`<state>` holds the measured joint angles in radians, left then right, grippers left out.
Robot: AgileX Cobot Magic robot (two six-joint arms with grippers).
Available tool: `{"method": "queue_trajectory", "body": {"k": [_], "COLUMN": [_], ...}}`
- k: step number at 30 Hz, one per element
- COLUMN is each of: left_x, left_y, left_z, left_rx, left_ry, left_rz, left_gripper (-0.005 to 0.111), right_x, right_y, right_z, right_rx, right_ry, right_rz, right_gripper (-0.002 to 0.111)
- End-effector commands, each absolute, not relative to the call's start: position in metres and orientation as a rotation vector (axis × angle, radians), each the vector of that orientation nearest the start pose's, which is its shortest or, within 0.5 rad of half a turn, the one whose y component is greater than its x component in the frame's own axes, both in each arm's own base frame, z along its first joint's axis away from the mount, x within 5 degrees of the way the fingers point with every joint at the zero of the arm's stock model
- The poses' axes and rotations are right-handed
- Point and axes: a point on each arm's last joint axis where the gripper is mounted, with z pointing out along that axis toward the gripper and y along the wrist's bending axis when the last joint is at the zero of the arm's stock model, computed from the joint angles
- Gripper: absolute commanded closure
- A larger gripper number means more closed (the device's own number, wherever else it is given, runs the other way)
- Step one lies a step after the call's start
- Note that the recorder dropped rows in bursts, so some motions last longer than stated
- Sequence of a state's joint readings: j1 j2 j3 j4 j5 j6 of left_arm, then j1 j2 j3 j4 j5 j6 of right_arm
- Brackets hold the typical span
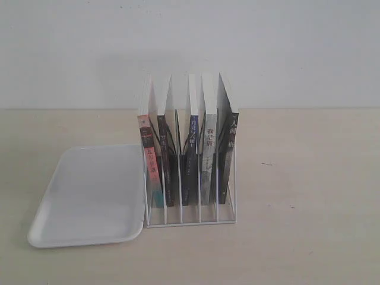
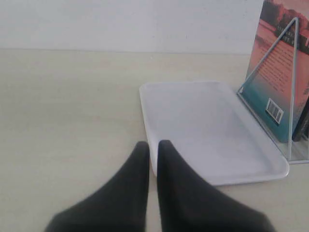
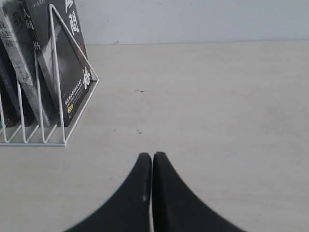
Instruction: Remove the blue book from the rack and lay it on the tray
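1. Here, a pale table (image 1: 309,196) is seen carrying everything. Neither arm is shown in the exterior view.
2. The tray (image 1: 59,231) is laid flat on the left of that view, just beside the rack, and nothing is held in it.
3. The rack (image 1: 228,221) is stood mid-table, with five books kept upright in its slots.
4. The blue book (image 1: 191,151) is lodged in the middle slot. Its spine is turned toward the exterior camera, its long axis is vertical, and two books are set on either side.
5. The left gripper (image 2: 153,145) is held empty, its jaws drawn almost together. The tray is set between it and the rack, whose nearest volume is the pink-red book (image 2: 277,72).
6. The right gripper (image 3: 152,155) is held empty with its jaws pressed together. Only bare table is left between it and the rack's end, where the black-covered book (image 3: 67,63) is stood.
7. The blue book is judged roughly midway between the arms and hemmed in sideways. A grasp from above across its thin width is therefore called for, with the jaws parted first.
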<state>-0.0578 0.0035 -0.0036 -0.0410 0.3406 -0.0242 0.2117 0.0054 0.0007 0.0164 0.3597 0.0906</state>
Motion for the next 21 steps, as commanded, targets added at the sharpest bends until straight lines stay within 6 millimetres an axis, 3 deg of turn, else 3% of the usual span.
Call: {"method": "queue_trajectory", "body": {"k": [1, 11, 13, 19, 21], "left_x": [0.054, 0.054, 0.053, 0.043, 0.039], "left_y": [-0.004, -0.004, -0.005, -0.01, -0.009], "left_z": [0.183, 0.183, 0.186, 0.246, 0.264], "left_rx": [-0.006, -0.006, -0.071, -0.171, -0.158], "left_ry": [1.821, 1.82, 1.808, 1.624, 1.546], "left_rz": [-0.1, -0.1, -0.173, -0.374, -0.369], "left_gripper": [0.101, 0.101, 0.101, 0.101, 0.101], "right_x": [0.052, 0.052, 0.052, 0.052, 0.052], "right_y": [0.011, 0.011, 0.011, 0.011, 0.011], "right_z": [0.181, 0.181, 0.181, 0.181, 0.181], "right_rx": [-0.104, -0.104, -0.104, -0.104, -0.104], "right_ry": [1.841, 1.841, 1.841, 1.841, 1.841], "right_rz": [0.219, 0.219, 0.219, 0.219, 0.219], "right_gripper": [0.108, 0.108, 0.108, 0.108, 0.108]}}
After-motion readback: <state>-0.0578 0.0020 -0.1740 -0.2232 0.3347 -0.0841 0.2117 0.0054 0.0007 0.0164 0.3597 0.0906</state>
